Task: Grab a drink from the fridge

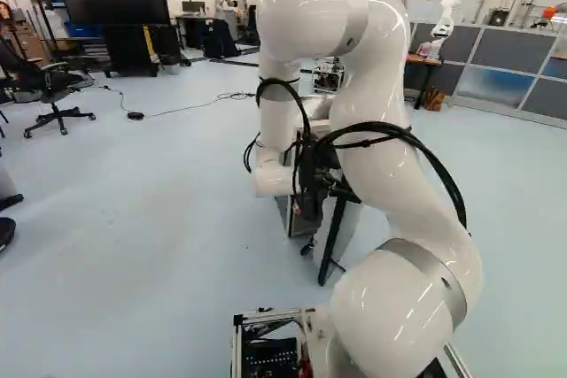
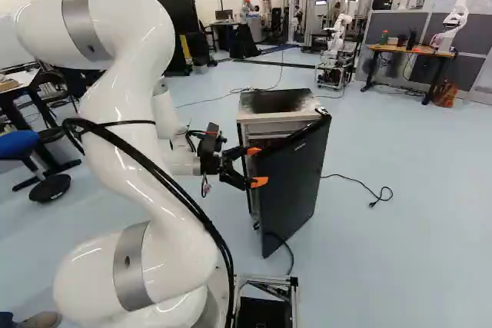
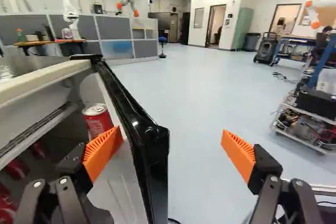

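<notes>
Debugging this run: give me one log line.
gripper open | fridge door ajar, edge between fingers | red can inside door, not gripped

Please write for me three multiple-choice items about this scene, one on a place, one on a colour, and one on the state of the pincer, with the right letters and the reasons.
1. Where is the can whose lid shows?
A on the floor
B at the door's inner side
C on a table

2. What colour is that can?
A green
B blue
C red

3. How is the pincer?
A open
B shut on the can
C shut on nothing

1 B: the wrist view shows it against the door's pale inside.
2 C: its side is red below the silvery lid.
3 A: its fingers stand wide apart.
</notes>
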`<state>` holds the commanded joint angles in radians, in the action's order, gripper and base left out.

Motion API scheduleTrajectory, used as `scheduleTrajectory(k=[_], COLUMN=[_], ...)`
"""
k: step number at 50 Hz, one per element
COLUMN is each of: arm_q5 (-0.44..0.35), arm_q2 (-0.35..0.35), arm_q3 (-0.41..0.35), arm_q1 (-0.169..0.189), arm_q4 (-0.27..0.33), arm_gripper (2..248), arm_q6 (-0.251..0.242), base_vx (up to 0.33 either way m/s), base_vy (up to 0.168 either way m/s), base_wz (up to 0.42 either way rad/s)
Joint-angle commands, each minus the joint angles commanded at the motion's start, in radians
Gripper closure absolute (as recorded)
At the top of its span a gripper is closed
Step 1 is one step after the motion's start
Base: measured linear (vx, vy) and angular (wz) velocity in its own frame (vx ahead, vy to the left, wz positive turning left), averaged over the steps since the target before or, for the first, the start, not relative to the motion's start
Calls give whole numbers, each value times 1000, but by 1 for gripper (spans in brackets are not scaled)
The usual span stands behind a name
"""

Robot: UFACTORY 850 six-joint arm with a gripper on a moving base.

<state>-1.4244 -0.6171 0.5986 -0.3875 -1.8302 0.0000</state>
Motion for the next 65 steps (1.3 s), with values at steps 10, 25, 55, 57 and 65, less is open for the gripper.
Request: scheduleTrajectory(k=[10, 25, 55, 57, 65], arm_q5=[-12, -31, -33, -33, -33], arm_q2=[3, 2, 7, 7, 7], arm_q3=[-21, -38, 35, 35, 41], arm_q1=[38, 115, 306, 307, 315], arm_q4=[-84, -196, -209, -209, -209], arm_gripper=[3, 3, 3, 3, 3], arm_q6=[0, 0, 0, 0, 0], base_vx=[0, 0, 0, 0, 0], base_vy=[0, 0, 0, 0, 0], base_wz=[0, 0, 0, 0, 0])
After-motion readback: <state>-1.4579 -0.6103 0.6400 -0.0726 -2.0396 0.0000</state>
